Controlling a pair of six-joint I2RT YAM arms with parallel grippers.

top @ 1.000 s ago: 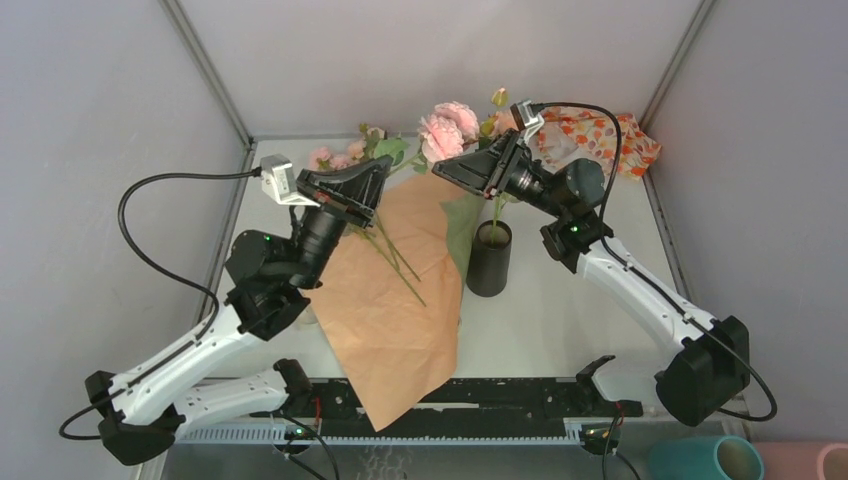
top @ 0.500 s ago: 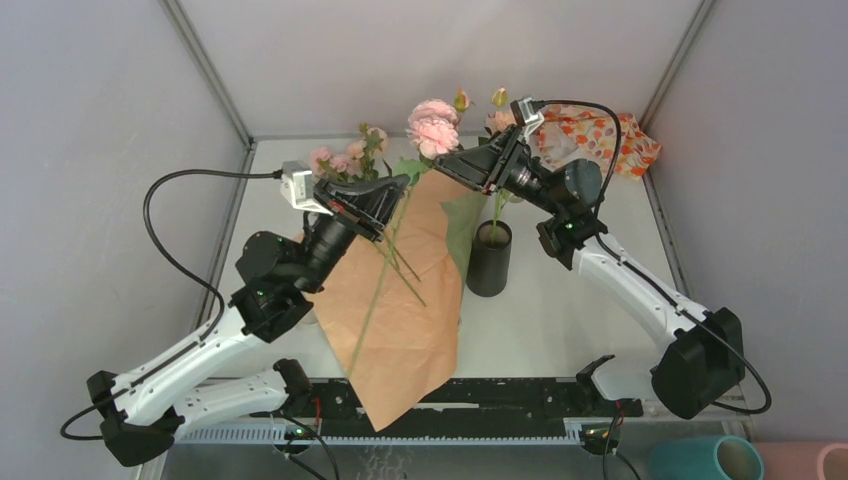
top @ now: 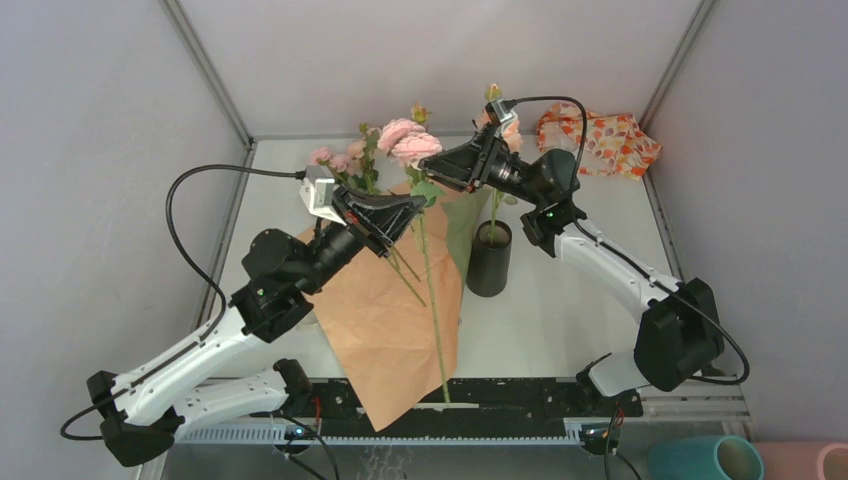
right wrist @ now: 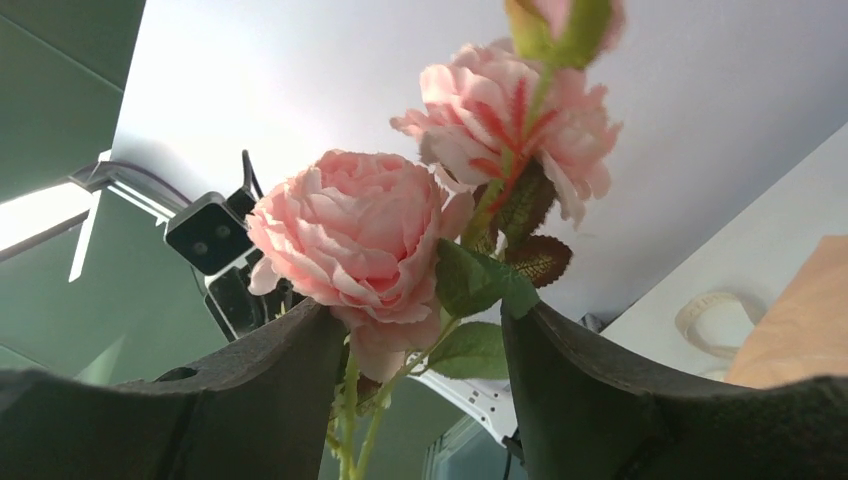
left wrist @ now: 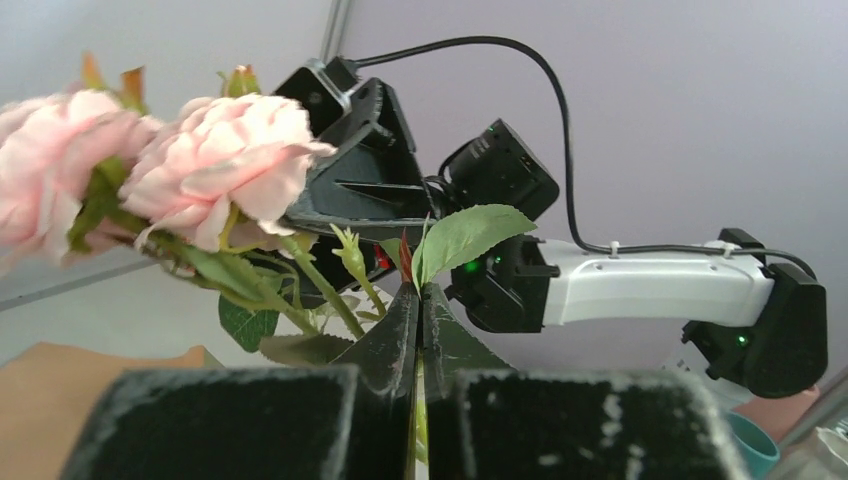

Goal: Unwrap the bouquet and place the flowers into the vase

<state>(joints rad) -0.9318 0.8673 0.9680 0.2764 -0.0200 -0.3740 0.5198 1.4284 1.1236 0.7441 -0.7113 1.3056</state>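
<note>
My left gripper [top: 412, 207] is shut on the thin green stem of a pink rose spray [top: 405, 141], held up over the table. The stem [top: 436, 320] hangs down across the unfolded orange-brown paper wrap [top: 385, 320]. In the left wrist view the jaws [left wrist: 420, 300] pinch the stem under a leaf, with the blooms [left wrist: 215, 165] up left. My right gripper [top: 433, 168] is open, and its fingers flank the same blooms [right wrist: 350, 240] and are closing. The black vase [top: 489, 260] stands right of the paper with one stem in it. More roses [top: 338, 160] lie at the back.
An orange-and-white patterned cloth [top: 600, 140] lies in the back right corner. A cream ribbon [right wrist: 712, 316] lies on the table near the paper. A teal cylinder [top: 703, 460] and a pink one [top: 828, 462] stand off the table at bottom right. Sage-green paper [top: 460, 225] adjoins the vase.
My left gripper has lowered the rose spray a little and carried it right; its stem now hangs down. My right gripper moved left around the blooms and opened a little wider.
</note>
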